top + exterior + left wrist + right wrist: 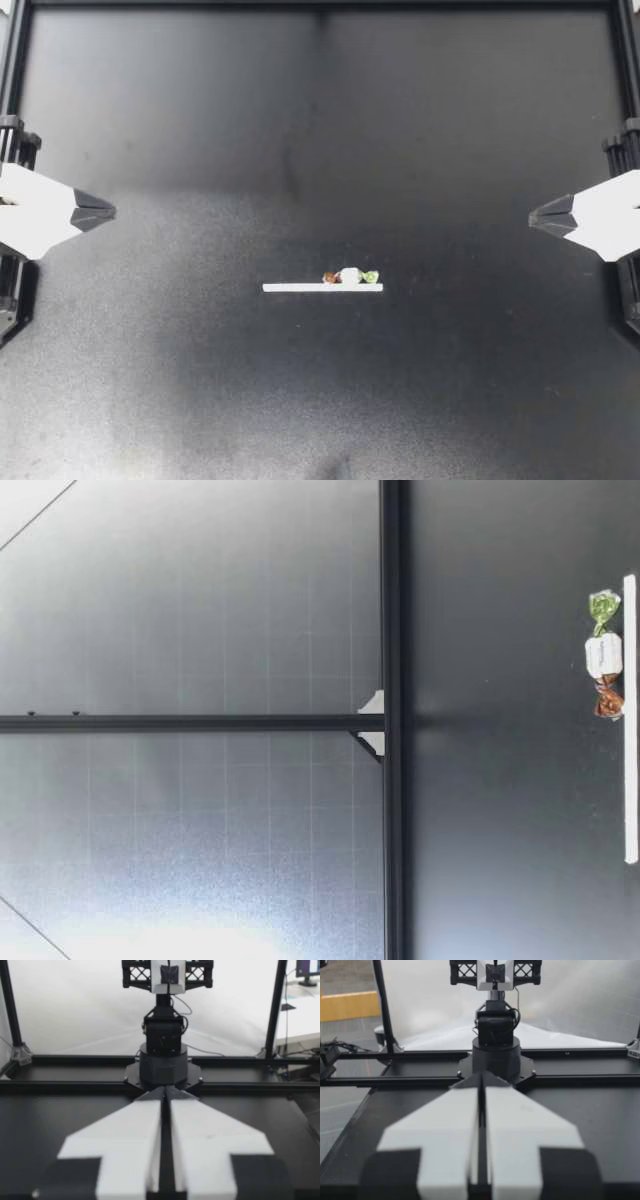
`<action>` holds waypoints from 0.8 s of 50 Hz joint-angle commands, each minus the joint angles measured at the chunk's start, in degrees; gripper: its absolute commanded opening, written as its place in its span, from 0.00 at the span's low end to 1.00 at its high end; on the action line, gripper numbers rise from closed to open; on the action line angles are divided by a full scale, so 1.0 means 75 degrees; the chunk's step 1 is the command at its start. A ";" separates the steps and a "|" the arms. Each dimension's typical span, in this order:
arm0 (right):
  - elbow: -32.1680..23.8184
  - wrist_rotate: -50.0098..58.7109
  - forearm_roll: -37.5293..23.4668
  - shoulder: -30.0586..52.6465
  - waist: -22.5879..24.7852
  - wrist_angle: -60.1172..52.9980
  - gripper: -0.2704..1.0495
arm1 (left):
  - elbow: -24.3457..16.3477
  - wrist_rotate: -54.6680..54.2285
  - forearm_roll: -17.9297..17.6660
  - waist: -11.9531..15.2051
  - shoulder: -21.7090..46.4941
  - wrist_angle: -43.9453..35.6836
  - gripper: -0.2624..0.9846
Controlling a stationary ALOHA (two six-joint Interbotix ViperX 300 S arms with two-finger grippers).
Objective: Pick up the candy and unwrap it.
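Observation:
A small wrapped candy [348, 276] lies near the middle of the black table, white in the middle with a brown twisted end and a green one. It rests against a thin white strip [322, 288]. The low view shows the candy [603, 656] lying beside the strip [630, 720]. My left gripper [112, 211] sits at the table's left edge, shut and empty, far from the candy. My right gripper [532, 216] sits at the right edge, also shut and empty. Each wrist view shows its own fingers [165, 1105] [481, 1095] pressed together, pointing at the opposite arm's base.
A black frame rail [320, 5] runs along the far side of the table. The opposite arm's base [162, 1060] [495, 1055] stands ahead of each gripper. Bare black tabletop [320, 400] surrounds the candy except where the strip lies.

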 commanded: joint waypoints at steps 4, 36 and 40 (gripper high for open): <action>-0.0047 0.0000 -0.0023 0.0047 -0.0012 -0.0129 0.11 | -0.0047 0.0047 0.0000 0.0129 0.0082 -0.0094 0.12; -0.2461 0.0059 -0.0012 0.4031 -0.0633 0.2801 0.15 | 0.0070 0.0070 0.0000 0.0129 0.0621 -0.0551 0.12; -0.2742 0.0070 -0.0012 0.4523 -0.0727 0.3398 0.20 | 0.0094 0.0070 0.0012 0.0129 0.0621 -0.0551 0.12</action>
